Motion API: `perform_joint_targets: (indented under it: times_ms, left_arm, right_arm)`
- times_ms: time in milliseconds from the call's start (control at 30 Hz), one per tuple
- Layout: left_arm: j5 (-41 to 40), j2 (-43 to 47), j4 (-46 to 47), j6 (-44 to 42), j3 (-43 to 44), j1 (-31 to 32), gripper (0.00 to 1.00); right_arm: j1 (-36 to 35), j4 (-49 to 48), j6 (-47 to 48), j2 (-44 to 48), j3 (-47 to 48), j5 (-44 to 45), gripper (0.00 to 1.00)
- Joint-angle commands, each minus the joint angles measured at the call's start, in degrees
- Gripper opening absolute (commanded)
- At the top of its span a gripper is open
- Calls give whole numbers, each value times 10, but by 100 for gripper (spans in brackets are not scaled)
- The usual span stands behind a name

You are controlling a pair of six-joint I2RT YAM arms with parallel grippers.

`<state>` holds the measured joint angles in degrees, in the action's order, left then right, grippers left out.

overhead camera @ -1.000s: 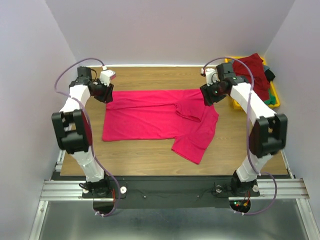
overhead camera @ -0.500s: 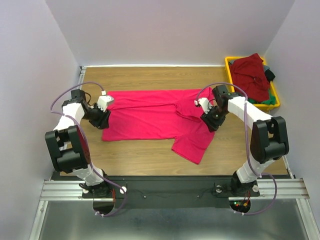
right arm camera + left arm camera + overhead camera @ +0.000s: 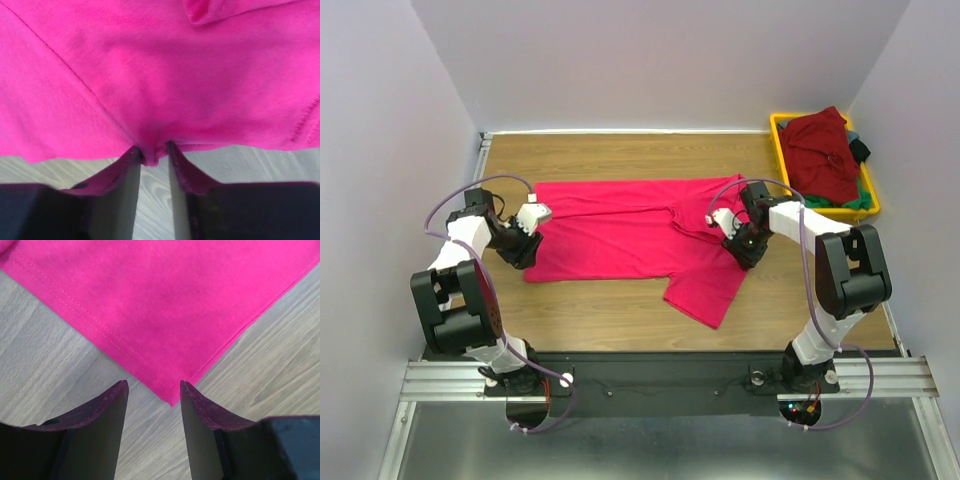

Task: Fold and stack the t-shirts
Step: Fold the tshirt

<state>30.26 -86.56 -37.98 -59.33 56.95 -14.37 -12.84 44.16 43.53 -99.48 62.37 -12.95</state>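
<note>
on the middle of a wood-grain table (image 3: 620,310), a crimson t-shirt (image 3: 620,235) lies spread flat. its body forms a wide rectangle, and its right side is rumpled, with a flap reaching toward the near edge. the cloth is a soft matte knit with a double-stitched hem. the left gripper (image 3: 152,385) sits at the shirt's near left corner, dark fingers parted, the pointed corner between them, nothing clamped. the right gripper (image 3: 152,150) is nearly closed, pinching a small bunched fold at the shirt's right edge. at the far right, a yellow plastic bin (image 3: 776,124) holds a crumpled maroon t-shirt (image 3: 820,150).
</note>
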Motion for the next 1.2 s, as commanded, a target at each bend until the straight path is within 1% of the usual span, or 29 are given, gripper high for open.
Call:
perform_joint_targets:
  times_ms: [0, 100, 167, 200, 300, 433, 600, 733, 867, 900, 933, 1000, 1033, 1100, 1133, 1167]
  left_arm:
    - [-20, 33, -3, -54, -25, -2, 57]
    - [-32, 43, 5, -79, -44, -3, 57]
    - [-36, 48, 10, -84, -51, -2, 57]
    - [-35, 48, 13, -91, -56, -2, 57]
    - [-32, 51, 15, -109, -65, 0, 57]
    - [-24, 65, 4, -161, -89, 11, 57]
    - [-30, 79, 2, -205, -114, 33, 57]
    - [-51, 79, 40, -212, -134, 55, 57]
    - [-75, 52, 66, -214, -146, 68, 55]
    - [-80, 47, 68, -217, -148, 70, 53]
    - [-89, 43, 68, -221, -152, 71, 47]
    - [-101, 39, 64, -227, -162, 71, 39]
    - [-107, 41, 63, -233, -167, 71, 30]
    - [-118, 53, 64, -235, -180, 70, 20]
    - [-120, 58, 62, -238, -183, 70, 11]
    - [-118, 66, 58, -241, -182, 65, 7]
  right_arm:
    - [-5, -34, 6, -18, -46, 17, 27]
    - [-5, -33, 4, 0, -70, 28, 14]
    - [-6, -31, 2, 22, -92, 34, 9]
    - [-6, -28, 2, 35, -103, 35, 8]
    - [-6, -17, -9, 51, -116, 37, 1]
    - [-6, 0, -25, 72, -127, 26, 1]
    - [-6, 18, -29, 77, -118, 21, 1]
    - [-6, 23, -31, 78, -111, 20, 1]
    - [-6, 27, -34, 74, -104, 20, 1]
    - [-6, 29, -35, 73, -103, 21, 0]
    - [-6, 29, -36, 74, -103, 21, 1]
    - [-6, 35, -36, 77, -102, 23, 1]
    - [-6, 36, -36, 80, -102, 23, 1]
    - [-6, 44, -37, 90, -102, 25, 0]
    - [-6, 47, -37, 93, -101, 25, 1]
    - [-6, 51, -39, 97, -100, 26, 0]
